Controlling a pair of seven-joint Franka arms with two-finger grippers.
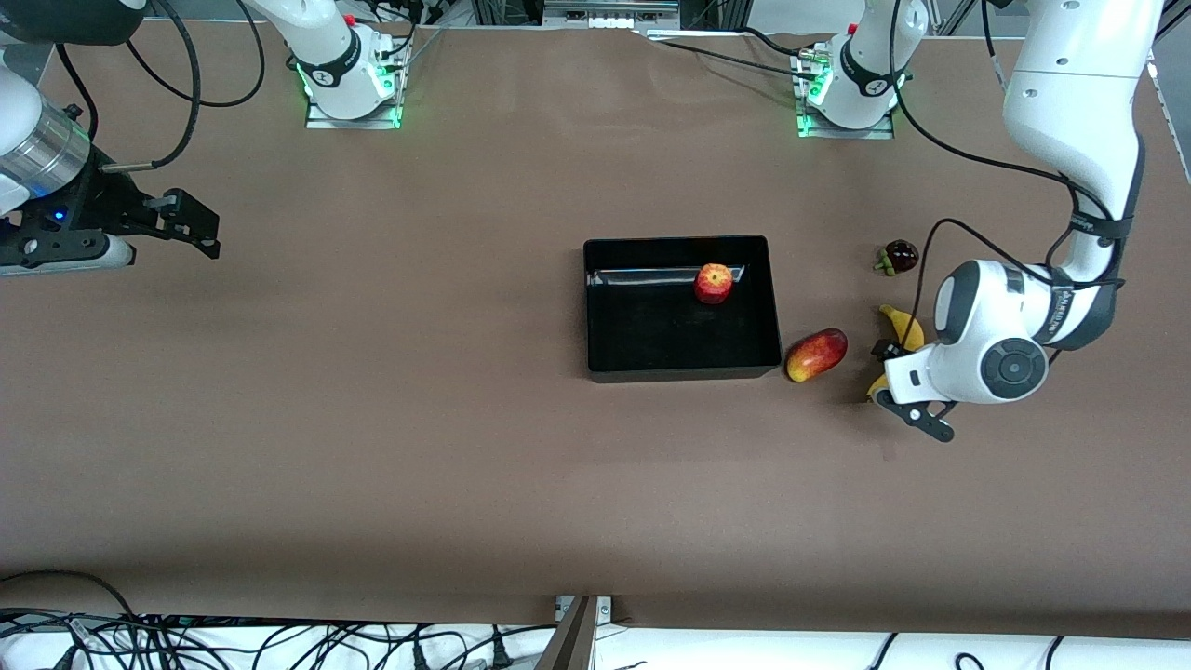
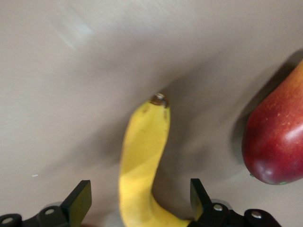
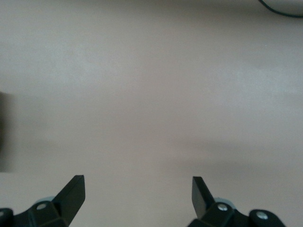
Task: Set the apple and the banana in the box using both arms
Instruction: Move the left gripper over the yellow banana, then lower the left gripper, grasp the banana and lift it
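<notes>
With the apple already in the box, the banana on the table beside it is still below the open left gripper, closure being judged next; the right gripper waits open.

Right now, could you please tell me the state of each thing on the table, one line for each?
apple: lying inside the box.
box: open-topped, holding only the apple.
banana: on the table outside the box, below the left gripper's open fingers, not yet gripped.
left gripper: open, coming down to the banana.
right gripper: open, empty, waiting over bare table.
mango-like fruit: on the table beside the box.
dark round fruit: on the table, untouched.
</notes>
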